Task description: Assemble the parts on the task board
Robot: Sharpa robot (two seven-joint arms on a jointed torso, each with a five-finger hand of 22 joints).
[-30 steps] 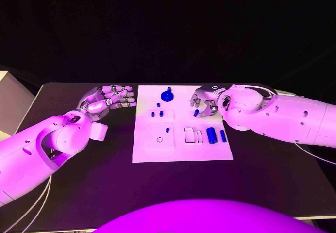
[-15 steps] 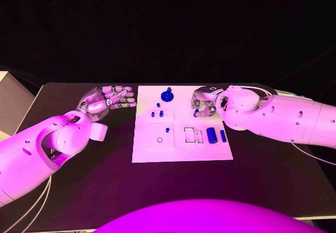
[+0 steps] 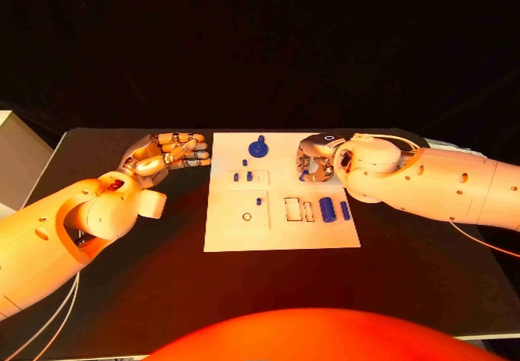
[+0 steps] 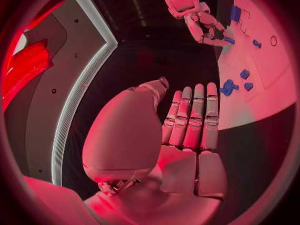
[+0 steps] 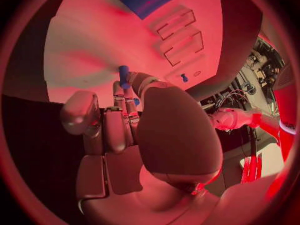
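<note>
The white task board [image 3: 282,226] lies in the middle of the table. My right hand [image 3: 316,162] hovers over its far right part, thumb and a finger closing on a small upright blue peg [image 3: 303,176]; the right wrist view shows that blue peg [image 5: 124,76] at the fingertips [image 5: 119,91]. Left of the board, my left hand [image 3: 168,154] is held open, turned on its side, fingers close together and holding nothing. On the board are a round blue part [image 3: 259,148], two short pegs [image 3: 243,177], another peg [image 3: 260,201] and a blue cylinder [image 3: 326,209] beside a thinner bar [image 3: 346,210].
Two rectangular slots [image 3: 294,209] lie left of the cylinder and a small round hole [image 3: 247,216] lies near the board's left side. A pale box [image 3: 16,154] stands off the table's left edge. Black tabletop [image 3: 271,293] lies in front of the board.
My right hand has edged slightly left and closed in over the small peg. The left hand and the other parts have not moved.
</note>
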